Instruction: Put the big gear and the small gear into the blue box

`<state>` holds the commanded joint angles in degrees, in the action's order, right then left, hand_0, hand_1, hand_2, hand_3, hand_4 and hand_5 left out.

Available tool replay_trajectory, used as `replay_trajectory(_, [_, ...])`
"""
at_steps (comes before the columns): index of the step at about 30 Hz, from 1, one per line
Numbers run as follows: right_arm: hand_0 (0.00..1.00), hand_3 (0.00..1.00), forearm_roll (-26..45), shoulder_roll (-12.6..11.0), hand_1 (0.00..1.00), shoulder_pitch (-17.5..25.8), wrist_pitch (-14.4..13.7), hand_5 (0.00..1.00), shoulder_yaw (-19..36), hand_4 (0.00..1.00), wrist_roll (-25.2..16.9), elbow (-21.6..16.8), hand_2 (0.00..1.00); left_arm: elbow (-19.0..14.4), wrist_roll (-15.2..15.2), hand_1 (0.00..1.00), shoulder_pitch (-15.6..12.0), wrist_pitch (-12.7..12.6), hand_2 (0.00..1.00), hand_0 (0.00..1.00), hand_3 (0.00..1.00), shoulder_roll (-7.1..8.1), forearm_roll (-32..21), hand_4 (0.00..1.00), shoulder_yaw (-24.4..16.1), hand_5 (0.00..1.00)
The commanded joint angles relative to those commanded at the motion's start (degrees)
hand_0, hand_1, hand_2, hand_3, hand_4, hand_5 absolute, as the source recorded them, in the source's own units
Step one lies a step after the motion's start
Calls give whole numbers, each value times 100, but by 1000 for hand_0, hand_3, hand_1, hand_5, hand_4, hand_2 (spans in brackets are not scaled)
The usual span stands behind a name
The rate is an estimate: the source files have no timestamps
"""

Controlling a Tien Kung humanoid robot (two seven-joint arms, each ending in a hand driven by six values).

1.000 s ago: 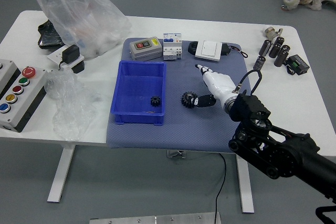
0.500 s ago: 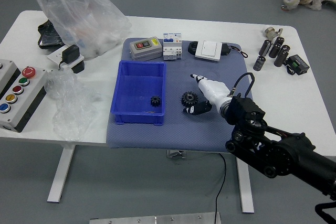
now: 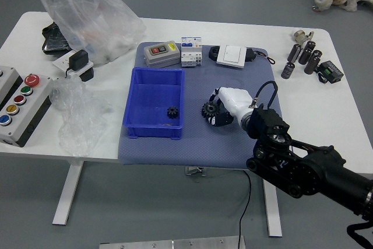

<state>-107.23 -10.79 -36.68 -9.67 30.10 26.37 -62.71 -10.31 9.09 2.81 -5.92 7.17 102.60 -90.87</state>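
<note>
Right hand (image 3: 234,102) is grabbing big gear (image 3: 210,109), fingers pinching it, so next it's needing lifting toward box (image 3: 150,132), 9 o'clock.

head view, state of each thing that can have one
blue box: open at the top, upright
small gear: inside the blue box
big gear: outside the box, at the right hand's fingers; whether lifted, cannot tell
right hand: fingers curled in around the big gear
mat: spread flat
clear plastic bag: crumpled, puffed up
red button: pressed or not, cannot tell
</note>
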Motion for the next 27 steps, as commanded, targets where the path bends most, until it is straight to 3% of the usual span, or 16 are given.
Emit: replay_trajectory(27, [446,580,-282,-124,554,-215,-195,97,397,560,-99,-271,459,0,-2,514,-14,7,529,624,642,-3,-6,660,4,376])
